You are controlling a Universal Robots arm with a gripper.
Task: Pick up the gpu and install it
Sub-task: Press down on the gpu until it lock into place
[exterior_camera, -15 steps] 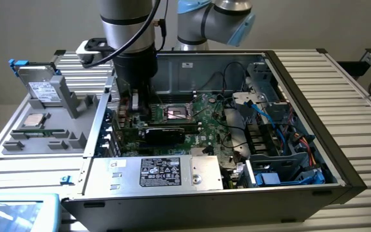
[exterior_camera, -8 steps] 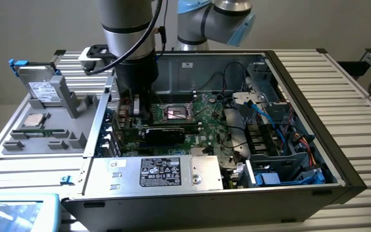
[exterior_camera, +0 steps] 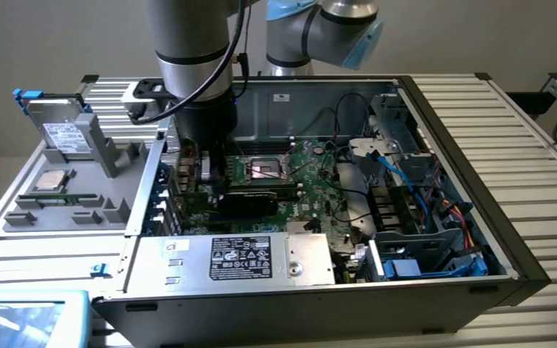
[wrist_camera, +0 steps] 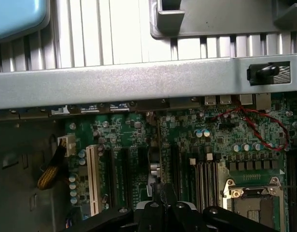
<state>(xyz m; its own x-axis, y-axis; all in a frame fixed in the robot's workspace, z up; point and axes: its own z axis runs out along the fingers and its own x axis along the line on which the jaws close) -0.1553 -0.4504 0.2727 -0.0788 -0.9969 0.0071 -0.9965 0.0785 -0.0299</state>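
Your gripper (exterior_camera: 223, 190) is shut but empty by the gpu (exterior_camera: 247, 199), which stands edge-down over the motherboard (wrist_camera: 196, 145) near the case's rear wall. You're mid-install; seating demands slot alignment.

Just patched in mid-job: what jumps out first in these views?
The arm reaches down into the open computer case, its gripper shut but empty by the gpu, which stands on edge over the motherboard beside the empty CPU socket. On the exterior view's left, a grey parts tray holds a hard drive.
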